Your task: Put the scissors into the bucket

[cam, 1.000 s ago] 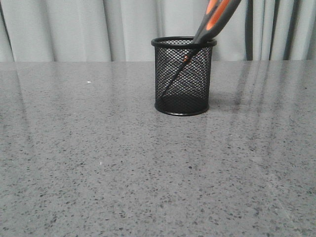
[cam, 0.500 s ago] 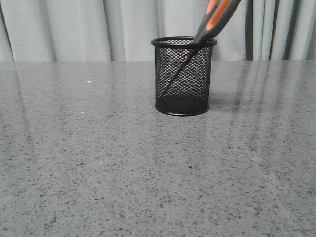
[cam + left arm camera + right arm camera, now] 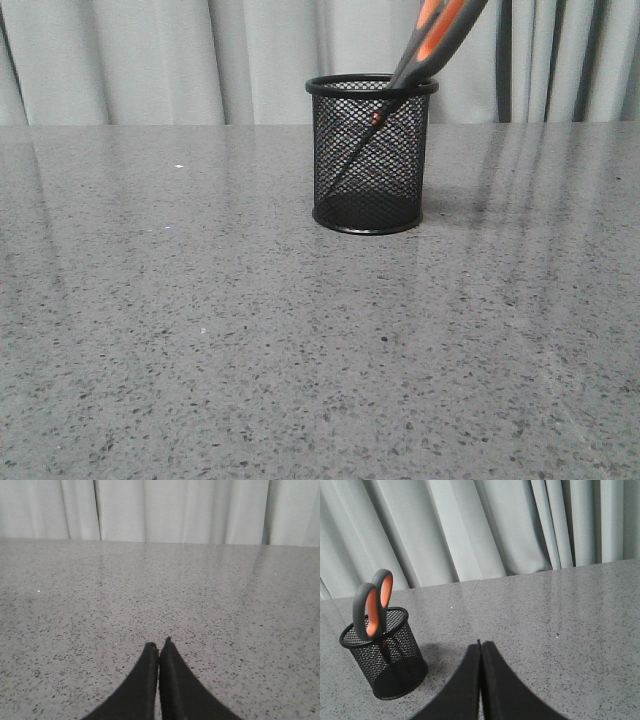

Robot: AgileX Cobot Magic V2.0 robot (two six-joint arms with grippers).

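Leaning scissors: the scissors (image 3: 432,42) stand blades-down inside the bucket (image 3: 371,155), handles propped against the rim on the robot's right side and sticking well above it.
Bucket: black wire-mesh cup, upright on the grey speckled table (image 3: 200,330), near the curtain (image 3: 150,60) at the back.
Left gripper: left gripper (image 3: 159,650) has its fingers pressed together on nothing, hovering over bare tabletop; neither bucket nor scissors appear in its view.
Right gripper: right gripper (image 3: 480,647) also has its fingers pressed together and holds nothing, well apart from the bucket (image 3: 385,655), with the scissors (image 3: 371,605) off to one side in its view.
Task state: judged done, since the scissors rest in the bucket with no gripper touching them.
Tipping risk: the handles hang high and to one side; a light mesh cup could topple if nudged on that side.
Arm sweep risk: a retreating arm that swings low past the protruding handles could catch them and drag the scissors out.
Slip risk: the blade tips sit on the cup's floor at a slant; a jolt to the table might make them slide and the handles swing round the rim.
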